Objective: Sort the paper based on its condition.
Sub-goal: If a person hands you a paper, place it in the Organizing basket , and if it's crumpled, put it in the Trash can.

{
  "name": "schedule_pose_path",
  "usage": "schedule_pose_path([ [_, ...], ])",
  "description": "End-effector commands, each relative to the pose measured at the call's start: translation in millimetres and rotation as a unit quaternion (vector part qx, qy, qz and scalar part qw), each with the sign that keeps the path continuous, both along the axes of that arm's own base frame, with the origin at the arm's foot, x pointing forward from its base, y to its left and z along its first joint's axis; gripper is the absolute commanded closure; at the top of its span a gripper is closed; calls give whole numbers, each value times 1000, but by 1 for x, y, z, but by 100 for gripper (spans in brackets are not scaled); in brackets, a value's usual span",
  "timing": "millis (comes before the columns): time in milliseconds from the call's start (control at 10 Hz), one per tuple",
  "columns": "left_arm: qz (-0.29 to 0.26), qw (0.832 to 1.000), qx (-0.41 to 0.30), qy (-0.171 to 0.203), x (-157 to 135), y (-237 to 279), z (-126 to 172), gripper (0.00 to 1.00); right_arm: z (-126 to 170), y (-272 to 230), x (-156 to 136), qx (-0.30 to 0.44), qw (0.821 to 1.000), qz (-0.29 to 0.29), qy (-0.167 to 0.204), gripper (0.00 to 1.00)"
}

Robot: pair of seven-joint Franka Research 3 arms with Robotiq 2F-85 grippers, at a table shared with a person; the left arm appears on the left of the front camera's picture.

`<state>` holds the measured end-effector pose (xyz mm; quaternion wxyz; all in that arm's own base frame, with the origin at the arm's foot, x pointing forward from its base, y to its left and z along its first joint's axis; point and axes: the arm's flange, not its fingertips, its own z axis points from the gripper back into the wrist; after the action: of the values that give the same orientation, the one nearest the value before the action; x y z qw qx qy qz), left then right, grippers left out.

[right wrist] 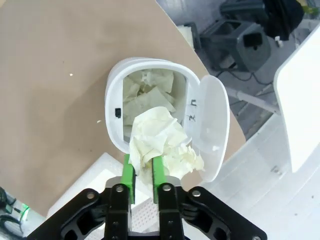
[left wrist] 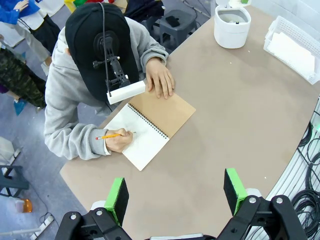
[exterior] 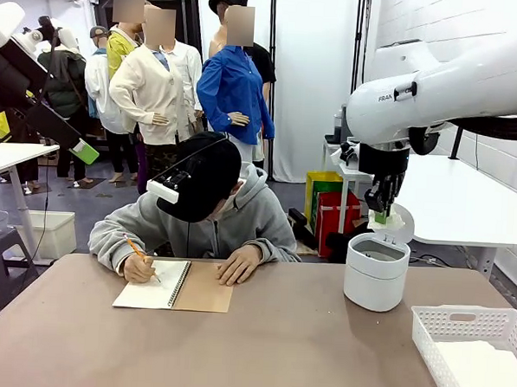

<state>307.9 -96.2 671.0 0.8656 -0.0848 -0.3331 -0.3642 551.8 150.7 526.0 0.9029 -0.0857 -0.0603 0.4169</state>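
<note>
One crumpled wad (right wrist: 162,140) sits between the right pincer's (right wrist: 142,172) narrowly parted pads, above one white bin (exterior: 376,271) holding more paper. One basket (exterior: 476,348) holds flat sheets (left wrist: 291,51). The left pincer (left wrist: 176,192) is released. One notebook (exterior: 176,285) lies on the brown surface (exterior: 293,351), clothed mannequins behind.

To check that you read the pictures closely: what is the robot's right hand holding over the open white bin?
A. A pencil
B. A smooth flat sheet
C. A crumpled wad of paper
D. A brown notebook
C. In the right wrist view, the green fingers of the right hand pinch a crumpled wad of paper above the open white bin, which already holds other crumpled paper.
</note>
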Motion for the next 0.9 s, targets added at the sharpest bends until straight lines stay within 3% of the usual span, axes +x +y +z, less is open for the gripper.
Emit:
schedule_pose_path([
  [0,-2,1000,-4,1,0,1,0,0,-4,1,-5,-12,1000,-10,2,22],
  [100,-2,1000,-4,1,0,1,0,0,-5,2,-5,-11,1000,-9,4,3],
  [200,-2,1000,-4,1,0,1,0,0,-4,2,-4,-11,1000,-7,2,0],
  [800,-2,1000,-4,1,0,1,0,0,0,1,-12,9,1000,-1,-3,0],
])
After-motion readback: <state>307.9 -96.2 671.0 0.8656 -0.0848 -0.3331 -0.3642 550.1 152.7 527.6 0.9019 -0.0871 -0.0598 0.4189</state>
